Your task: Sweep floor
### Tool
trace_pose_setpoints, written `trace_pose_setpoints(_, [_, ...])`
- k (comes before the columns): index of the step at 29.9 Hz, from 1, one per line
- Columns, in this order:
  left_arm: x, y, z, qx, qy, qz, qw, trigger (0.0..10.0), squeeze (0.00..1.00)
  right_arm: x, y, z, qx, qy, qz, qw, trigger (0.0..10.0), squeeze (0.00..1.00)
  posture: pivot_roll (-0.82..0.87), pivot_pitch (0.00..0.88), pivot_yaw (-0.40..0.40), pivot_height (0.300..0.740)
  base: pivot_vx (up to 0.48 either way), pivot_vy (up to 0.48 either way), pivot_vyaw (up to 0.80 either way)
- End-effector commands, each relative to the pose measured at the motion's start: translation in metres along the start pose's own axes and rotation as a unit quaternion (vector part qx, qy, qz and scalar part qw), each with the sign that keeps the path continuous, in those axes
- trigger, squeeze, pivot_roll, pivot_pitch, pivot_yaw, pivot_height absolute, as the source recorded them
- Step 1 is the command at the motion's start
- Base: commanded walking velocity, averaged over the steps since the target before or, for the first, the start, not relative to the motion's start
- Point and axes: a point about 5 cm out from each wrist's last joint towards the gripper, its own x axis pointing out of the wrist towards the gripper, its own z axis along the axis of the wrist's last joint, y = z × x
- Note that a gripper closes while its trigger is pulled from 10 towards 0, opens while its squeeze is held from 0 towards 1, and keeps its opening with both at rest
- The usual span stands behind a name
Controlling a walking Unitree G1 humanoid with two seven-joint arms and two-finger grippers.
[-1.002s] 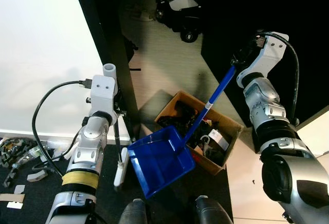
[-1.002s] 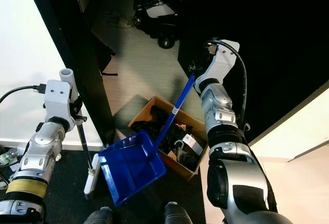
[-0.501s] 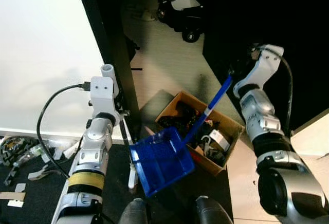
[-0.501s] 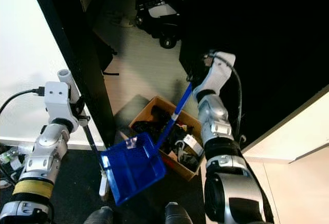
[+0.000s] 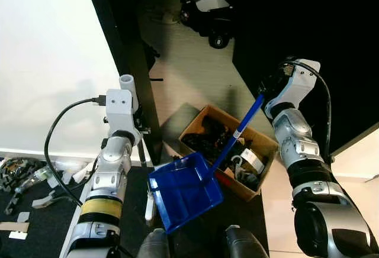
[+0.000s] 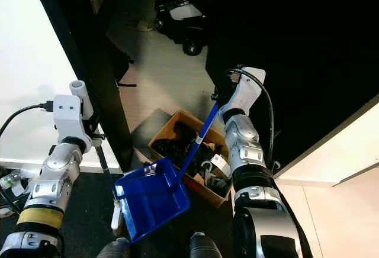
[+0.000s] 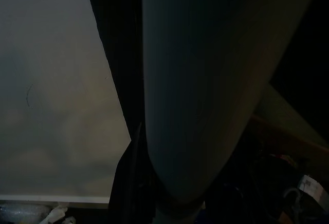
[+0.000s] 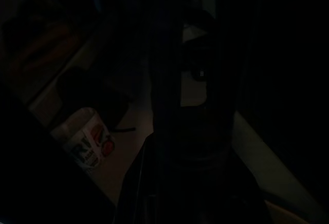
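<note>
Dim floor, right hand [image 5: 265,87] gripping blue dustpan [image 5: 186,190] handle, pan shifted nearer cardboard box [image 5: 228,148]

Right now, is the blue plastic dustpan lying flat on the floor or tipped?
Tipped: the blue plastic dustpan hangs slanted from its long handle, held at the top by the right gripper, beside the open cardboard box.

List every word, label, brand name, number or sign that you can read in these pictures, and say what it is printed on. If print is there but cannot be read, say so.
No text can be read in any view.
White-labelled item in the cardboard box: print too small to read.
Cup-like container in the right wrist view: a round red mark on its label, the lettering too dark and blurred to read.
</note>
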Motion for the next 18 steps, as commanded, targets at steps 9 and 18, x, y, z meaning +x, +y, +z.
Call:
trace_pose_setpoints(9, [-0.0010,-0.0042,-0.0003,-0.010,-0.008,-0.007,1.000,10.0,0.00,-0.0019,0.0047,-0.0032,0.011,0.010,0.004,1.000,10.0,0.00,0.01,0.118,-0.041,0.740,0.000,0.000,0.00])
trace_pose_setpoints(18, [-0.0016,-0.0069,-0.0015,-0.015,-0.006,-0.009,1.000,10.0,0.00,-0.0032,0.0047,-0.0060,0.009,0.018,0.003,1.000,10.0,0.00,0.01,0.124,-0.045,0.740,-0.192,0.000,0.00])
